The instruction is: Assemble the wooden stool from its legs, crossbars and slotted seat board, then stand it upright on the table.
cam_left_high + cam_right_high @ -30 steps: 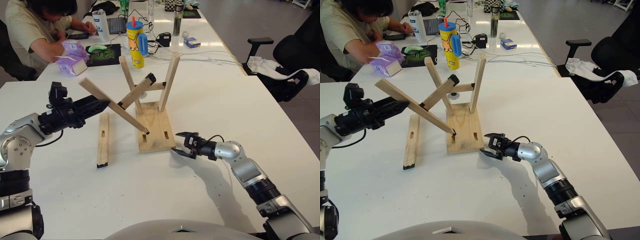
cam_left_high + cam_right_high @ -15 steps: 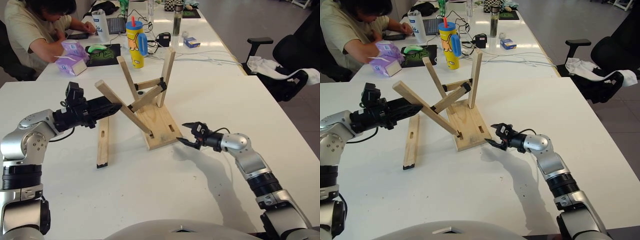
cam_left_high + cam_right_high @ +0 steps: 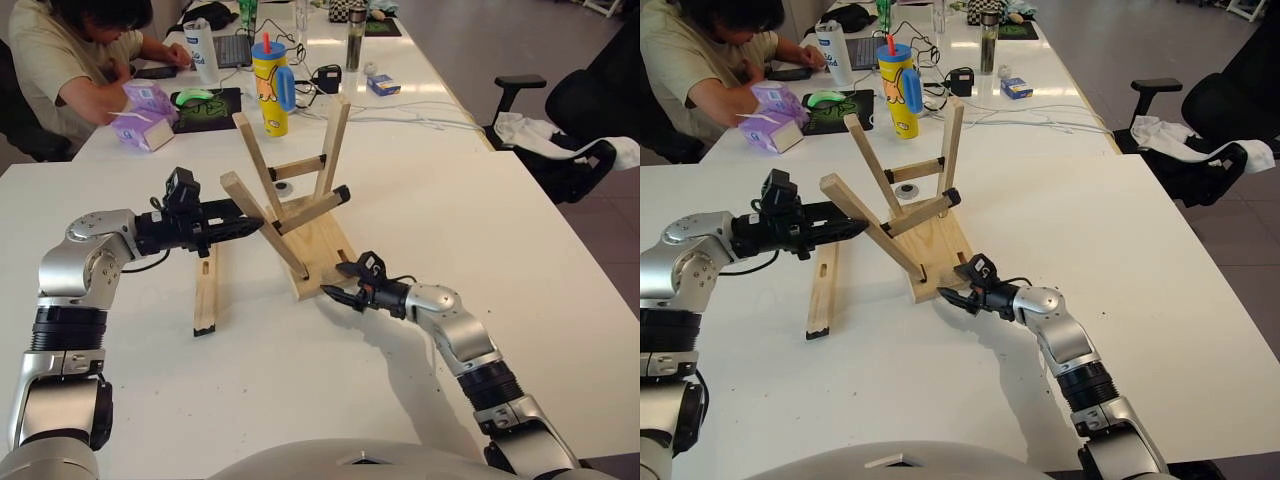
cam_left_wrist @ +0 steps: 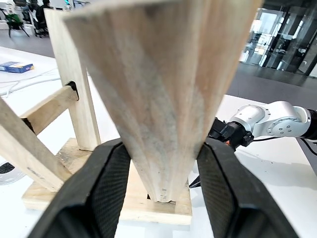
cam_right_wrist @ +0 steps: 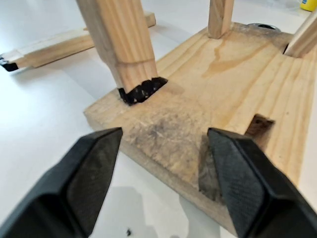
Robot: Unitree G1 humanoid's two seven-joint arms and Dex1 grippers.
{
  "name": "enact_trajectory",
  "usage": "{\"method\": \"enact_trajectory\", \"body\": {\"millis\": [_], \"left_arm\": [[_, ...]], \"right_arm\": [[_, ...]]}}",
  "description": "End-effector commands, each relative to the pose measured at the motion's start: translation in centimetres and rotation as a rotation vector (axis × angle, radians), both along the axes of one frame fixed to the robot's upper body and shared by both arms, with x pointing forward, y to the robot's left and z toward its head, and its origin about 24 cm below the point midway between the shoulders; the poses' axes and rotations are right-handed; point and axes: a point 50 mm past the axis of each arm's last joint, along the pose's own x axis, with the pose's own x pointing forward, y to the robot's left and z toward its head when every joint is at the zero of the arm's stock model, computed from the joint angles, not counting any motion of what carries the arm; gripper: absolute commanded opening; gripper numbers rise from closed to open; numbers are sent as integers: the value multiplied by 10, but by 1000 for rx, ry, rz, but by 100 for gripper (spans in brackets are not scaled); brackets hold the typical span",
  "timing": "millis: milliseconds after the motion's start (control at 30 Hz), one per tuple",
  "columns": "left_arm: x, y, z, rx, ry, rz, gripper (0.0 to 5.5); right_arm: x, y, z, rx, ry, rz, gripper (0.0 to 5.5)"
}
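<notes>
Nearest on the white table (image 3: pixel 300 400), the right gripper (image 3: pixel 335 280) lay low at the near edge of the seat board (image 3: pixel 322 250), its two fingers apart; I could not tell if they touched the wood. The board lay flat on the table. Just beyond this gripper, a tilted leg (image 3: pixel 277 240) had its foot at a dark slot of the board, and an open slot (image 5: pixel 257 124) was beside it. The left gripper (image 3: pixel 248 222) was clamped on this tilted leg higher up. Under the left arm, a loose leg (image 3: pixel 206 285) lay flat on the table, beside the board and apart from it.

Farther back, two more legs (image 3: pixel 258 160) stood up from the board, joined by a crossbar (image 3: pixel 297 168); a second crossbar (image 3: pixel 312 208) ran from the tilted leg. Behind the stool stood a yellow cup (image 3: pixel 268 85), with a purple pack (image 3: pixel 145 105) and a dark bottle (image 3: pixel 356 40) farther off. An office chair (image 3: pixel 570 110) stood at the right.
</notes>
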Motion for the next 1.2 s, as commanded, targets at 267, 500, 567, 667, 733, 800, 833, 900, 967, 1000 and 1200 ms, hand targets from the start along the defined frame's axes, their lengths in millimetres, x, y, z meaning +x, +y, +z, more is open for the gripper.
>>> {"method": "enact_trajectory", "body": {"millis": [267,500,567,667,733,800,833,900,967,1000,1200], "left_arm": [[8,-7,5,189,-58,27,202],[-18,-26,-24,311,24,14,202],[-24,-34,-33,301,46,-1,202],[-26,-34,-48,305,43,28,238],[-22,-30,-48,293,42,70,262],[-17,-28,-39,273,9,109,292],[-14,-26,-34,256,-10,138,304],[-11,-22,-29,245,-40,170,335],[-16,-9,-42,277,-24,228,358],[-18,1,-50,288,-11,285,374],[-42,24,-73,307,-46,736,460]], "right_arm": [[-8,-9,-27,-156,159,-30,321],[-13,-8,-32,-177,237,-33,321],[-15,-7,-33,-177,246,-29,321],[-19,-2,-36,-179,261,-12,321],[-22,1,-38,-177,275,-7,321],[-24,3,-39,-180,280,-8,321],[-25,4,-40,-181,285,-9,321],[-27,5,-42,-177,299,-23,321],[-30,9,-45,-170,322,-30,321],[-32,12,-47,-170,335,-27,321],[-54,35,-56,-145,399,-13,321]]}}
